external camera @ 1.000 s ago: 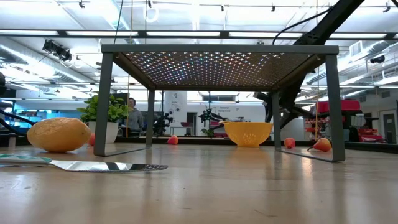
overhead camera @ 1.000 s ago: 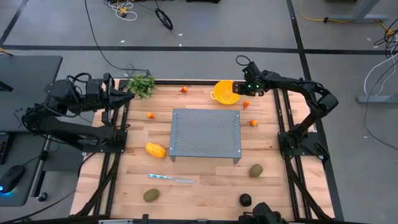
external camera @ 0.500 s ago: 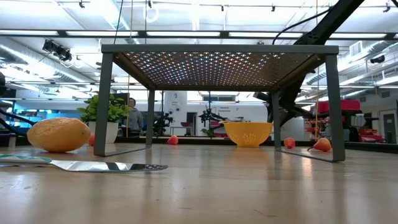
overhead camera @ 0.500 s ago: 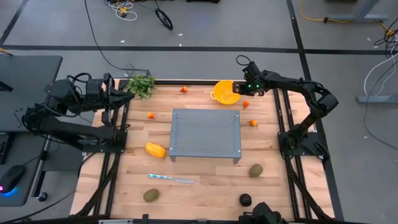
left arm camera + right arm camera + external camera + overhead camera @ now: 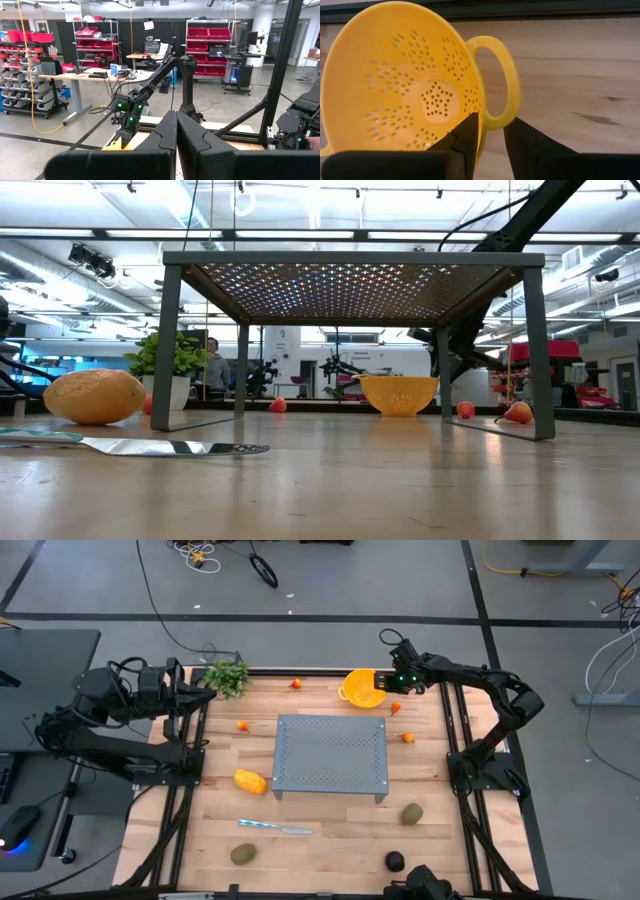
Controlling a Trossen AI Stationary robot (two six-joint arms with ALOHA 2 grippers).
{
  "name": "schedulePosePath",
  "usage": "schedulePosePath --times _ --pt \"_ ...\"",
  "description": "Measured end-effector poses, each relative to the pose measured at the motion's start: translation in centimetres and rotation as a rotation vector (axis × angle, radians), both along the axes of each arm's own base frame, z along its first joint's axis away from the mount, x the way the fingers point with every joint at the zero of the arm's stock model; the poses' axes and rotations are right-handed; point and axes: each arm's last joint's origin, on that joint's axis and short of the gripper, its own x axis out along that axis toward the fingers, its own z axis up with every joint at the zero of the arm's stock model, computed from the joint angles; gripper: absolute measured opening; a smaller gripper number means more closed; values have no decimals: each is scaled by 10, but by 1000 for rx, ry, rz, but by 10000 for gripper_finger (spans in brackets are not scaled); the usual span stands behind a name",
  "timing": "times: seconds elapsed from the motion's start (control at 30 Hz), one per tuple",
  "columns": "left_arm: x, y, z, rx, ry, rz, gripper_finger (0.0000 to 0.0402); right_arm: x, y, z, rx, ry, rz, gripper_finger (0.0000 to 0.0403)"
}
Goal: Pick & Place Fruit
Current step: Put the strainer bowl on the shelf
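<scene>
From above, my right hand (image 5: 388,686) sits at the back right of the table (image 5: 330,840), on the colander (image 5: 362,687) rim by its handle. Over the last second the arm has not moved; only the fingers have come in around the rim, so I judge the grip on the colander is just being made. My left hand (image 5: 196,692) waits off the table's left edge, beside the plant (image 5: 228,675). The fruit is all loose on the table: small red balls (image 5: 242,725) around the rack (image 5: 331,754), the yellow oblong (image 5: 249,781) left of the rack, two green ovals (image 5: 411,814) and a dark round one (image 5: 395,861) toward the front, with the knife (image 5: 275,828) near them. None is in the colander.

At table height nothing has shifted: the colander (image 5: 398,394) stands flat behind the rack (image 5: 352,280), my right arm next to it, the oblong (image 5: 94,396) and knife (image 5: 150,446) in front.

My left wrist view shows my left fingers (image 5: 165,140) pressed together, holding nothing.

My right wrist view shows the colander (image 5: 400,80) empty, its wall between my two fingers (image 5: 467,132), the handle just beside them. They are still closing on it. Once the colander is in hand, I can bring it nearer the fruit.
</scene>
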Motion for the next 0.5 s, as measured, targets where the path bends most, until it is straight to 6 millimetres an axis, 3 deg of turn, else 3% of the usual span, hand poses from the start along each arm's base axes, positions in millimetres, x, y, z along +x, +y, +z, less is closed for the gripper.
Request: schedulePosePath --times 0.5 --pt "0 0 0 0 1 2 4 0 0 0 -2 -2 0 62"
